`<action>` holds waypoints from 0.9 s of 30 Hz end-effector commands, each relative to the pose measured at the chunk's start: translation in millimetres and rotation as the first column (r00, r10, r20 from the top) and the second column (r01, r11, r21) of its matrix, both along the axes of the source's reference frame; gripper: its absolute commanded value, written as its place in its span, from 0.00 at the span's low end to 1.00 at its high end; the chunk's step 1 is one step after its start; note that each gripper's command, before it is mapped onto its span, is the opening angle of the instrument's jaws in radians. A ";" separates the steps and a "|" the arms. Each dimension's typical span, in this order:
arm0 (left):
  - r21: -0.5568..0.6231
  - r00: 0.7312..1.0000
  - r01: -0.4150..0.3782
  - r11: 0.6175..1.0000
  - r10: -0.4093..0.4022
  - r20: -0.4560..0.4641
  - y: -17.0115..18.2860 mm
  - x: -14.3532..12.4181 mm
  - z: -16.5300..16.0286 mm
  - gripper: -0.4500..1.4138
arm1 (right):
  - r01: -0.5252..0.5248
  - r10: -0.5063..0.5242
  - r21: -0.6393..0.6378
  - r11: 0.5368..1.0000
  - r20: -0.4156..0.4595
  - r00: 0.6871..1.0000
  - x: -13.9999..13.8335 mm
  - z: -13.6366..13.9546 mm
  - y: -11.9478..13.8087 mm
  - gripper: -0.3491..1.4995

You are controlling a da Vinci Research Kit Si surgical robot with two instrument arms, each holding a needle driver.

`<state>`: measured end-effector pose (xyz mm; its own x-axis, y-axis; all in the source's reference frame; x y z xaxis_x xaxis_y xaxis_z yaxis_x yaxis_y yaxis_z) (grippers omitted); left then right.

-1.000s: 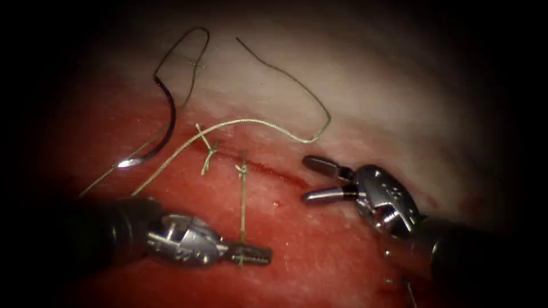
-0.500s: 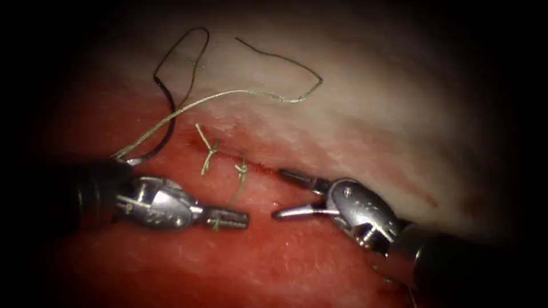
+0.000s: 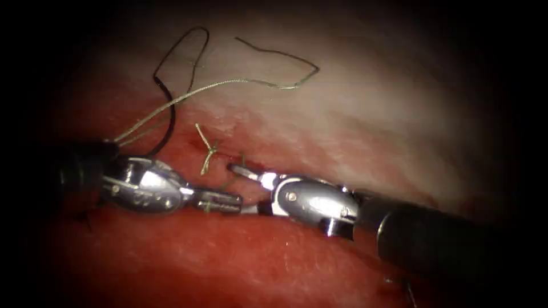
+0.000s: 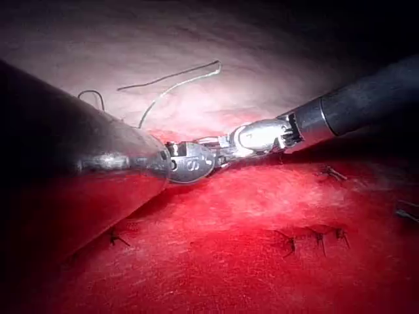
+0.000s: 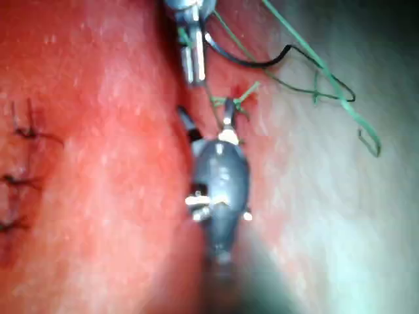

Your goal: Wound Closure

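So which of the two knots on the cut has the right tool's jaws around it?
The knot nearer the right tool, whose open jaws straddle it; the left tool holds its thread tail. The other knot stands free.

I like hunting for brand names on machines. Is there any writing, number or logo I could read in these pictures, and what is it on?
Only what looks like an "S" can be read.
Left tool: faint engraved marks on its shiny metal wrist, one like an "S", the rest too small and blurred to read.
Right tool: plain metal, no lettering I can make out.
Tissue, thread, needle: no writing.
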<state>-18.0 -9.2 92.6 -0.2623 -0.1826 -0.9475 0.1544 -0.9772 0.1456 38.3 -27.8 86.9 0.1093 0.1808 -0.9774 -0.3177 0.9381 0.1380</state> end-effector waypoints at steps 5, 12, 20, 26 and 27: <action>-0.001 1.000 0.003 1.000 -0.003 -0.004 -0.5 -0.9 0.0 0.00 | -0.008 0.008 -0.015 1.000 -0.005 1.000 2.3 0.7 1.0 0.93; 0.005 1.000 0.004 1.000 -0.004 -0.001 -0.3 -1.1 -0.8 0.00 | -0.002 0.002 -0.026 1.000 -0.007 1.000 4.7 2.1 1.2 0.93; 0.008 1.000 0.002 1.000 -0.002 0.006 -0.1 -1.6 -0.7 0.00 | 0.009 -0.009 -0.034 0.999 -0.016 1.000 5.1 2.0 1.0 0.92; 0.008 1.000 -0.003 1.000 0.003 0.014 -0.3 -2.4 -0.5 0.00 | 0.007 -0.008 -0.034 0.999 -0.016 1.000 5.5 2.0 1.1 0.92; 0.008 1.000 -0.003 1.000 0.003 0.014 -0.3 -2.4 -0.5 0.00 | 0.007 -0.008 -0.034 0.999 -0.016 1.000 5.5 2.0 1.1 0.92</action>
